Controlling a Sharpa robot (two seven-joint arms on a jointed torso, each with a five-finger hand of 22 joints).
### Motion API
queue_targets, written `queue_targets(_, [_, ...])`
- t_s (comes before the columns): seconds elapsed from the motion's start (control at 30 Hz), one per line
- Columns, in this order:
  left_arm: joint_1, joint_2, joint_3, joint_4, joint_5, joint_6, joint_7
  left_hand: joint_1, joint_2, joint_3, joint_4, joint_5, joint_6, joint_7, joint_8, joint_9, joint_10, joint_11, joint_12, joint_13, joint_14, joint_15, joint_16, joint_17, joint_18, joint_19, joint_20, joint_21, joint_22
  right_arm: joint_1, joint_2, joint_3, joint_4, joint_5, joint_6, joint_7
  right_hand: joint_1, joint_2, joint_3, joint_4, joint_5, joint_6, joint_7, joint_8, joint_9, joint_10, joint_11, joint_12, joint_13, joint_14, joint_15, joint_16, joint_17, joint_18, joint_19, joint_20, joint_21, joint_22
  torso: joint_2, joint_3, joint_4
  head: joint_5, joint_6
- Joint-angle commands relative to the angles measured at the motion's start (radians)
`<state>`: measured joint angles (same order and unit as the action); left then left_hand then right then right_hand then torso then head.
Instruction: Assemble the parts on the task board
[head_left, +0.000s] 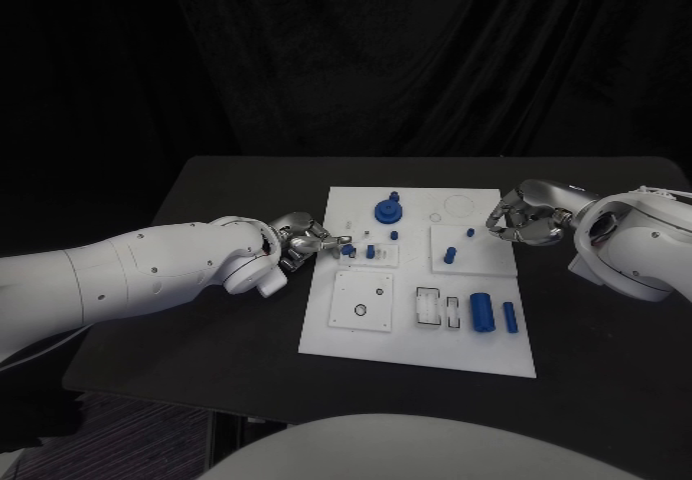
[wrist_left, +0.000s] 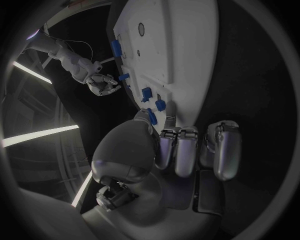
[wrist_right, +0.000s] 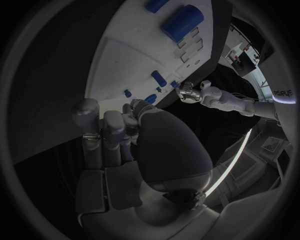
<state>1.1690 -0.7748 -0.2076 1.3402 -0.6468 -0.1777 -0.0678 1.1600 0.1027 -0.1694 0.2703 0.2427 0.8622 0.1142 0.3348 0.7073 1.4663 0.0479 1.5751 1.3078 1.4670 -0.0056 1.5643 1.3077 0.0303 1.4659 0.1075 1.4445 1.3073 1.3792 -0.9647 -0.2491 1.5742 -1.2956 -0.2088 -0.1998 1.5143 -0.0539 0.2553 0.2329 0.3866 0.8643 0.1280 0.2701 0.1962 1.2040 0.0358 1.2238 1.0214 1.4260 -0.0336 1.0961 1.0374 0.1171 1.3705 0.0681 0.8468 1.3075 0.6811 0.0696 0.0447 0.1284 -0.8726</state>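
Observation:
The white task board (head_left: 418, 350) lies in the middle of the black table. My left hand (head_left: 300, 240) is at the board's left edge and is shut above the board (wrist_left: 181, 40), with nothing seen in its grip. Beside it stand small blue pieces (wrist_left: 147, 93). My right hand (head_left: 522, 215) hovers at the board's right edge with its fingers curled in and nothing seen in them, close to a small blue peg (head_left: 470, 233). The left hand (wrist_right: 187, 93) also shows across the board (wrist_right: 125, 55) in the right wrist view.
A round blue knob (head_left: 388, 211) sits near the board's far edge. White holders stand mid-board. Two blue cylinders (head_left: 482, 311) lie side by side near the front right. Bare black table (head_left: 216, 340) surrounds the board.

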Motion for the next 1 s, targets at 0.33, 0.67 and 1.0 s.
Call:
queue_targets(0.33, [-0.007,0.019,-0.004,0.001,-0.047,-0.011,-0.126,0.045,-0.002,0.019,-0.037,-0.017,0.010,-0.021,0.007,0.011,0.104,-0.027,-0.004,0.263,0.104,-0.025,0.006,0.263,0.005,0.021,-0.025,0.007,0.217,-0.003,0.000,0.001,0.002,-0.001,0.011,-0.010,0.000,0.004,0.005,0.004,0.002,-0.003,0.002,-0.006,-0.002,-0.003,0.007,-0.003,-0.003,-0.003,0.003,-0.003,-0.001,0.006,0.001,0.006,-0.010,0.094,0.000,0.0009,-0.0016,0.001,0.000])
queue_targets(0.67, [-0.008,0.034,-0.003,-0.008,-0.049,0.009,-0.155,0.031,-0.008,0.013,-0.036,-0.058,-0.040,-0.016,0.028,0.088,0.104,-0.024,-0.004,0.263,0.104,-0.024,0.006,0.263,0.007,0.016,-0.026,-0.003,0.214,-0.003,0.000,0.001,0.003,-0.001,0.014,-0.013,-0.001,0.004,0.005,0.004,0.002,-0.002,0.002,-0.006,-0.002,-0.005,0.007,-0.004,-0.005,-0.003,0.003,-0.005,-0.003,0.007,0.001,0.006,-0.012,0.094,0.000,0.0016,-0.0020,0.000,0.000])
queue_targets(1.0, [-0.009,0.043,-0.003,-0.014,-0.049,0.037,-0.157,0.025,-0.012,0.007,-0.039,-0.067,-0.093,0.000,-0.014,0.090,0.104,-0.010,-0.004,0.263,0.104,-0.013,0.006,0.263,0.009,0.010,-0.017,-0.012,0.211,-0.003,0.001,0.001,0.002,-0.001,0.018,-0.015,-0.001,0.004,0.005,0.004,0.002,-0.002,0.002,-0.005,-0.002,-0.005,0.007,-0.004,-0.005,-0.003,0.003,-0.006,-0.004,0.007,0.000,0.006,-0.013,0.094,0.000,0.0003,-0.0018,0.000,0.000])
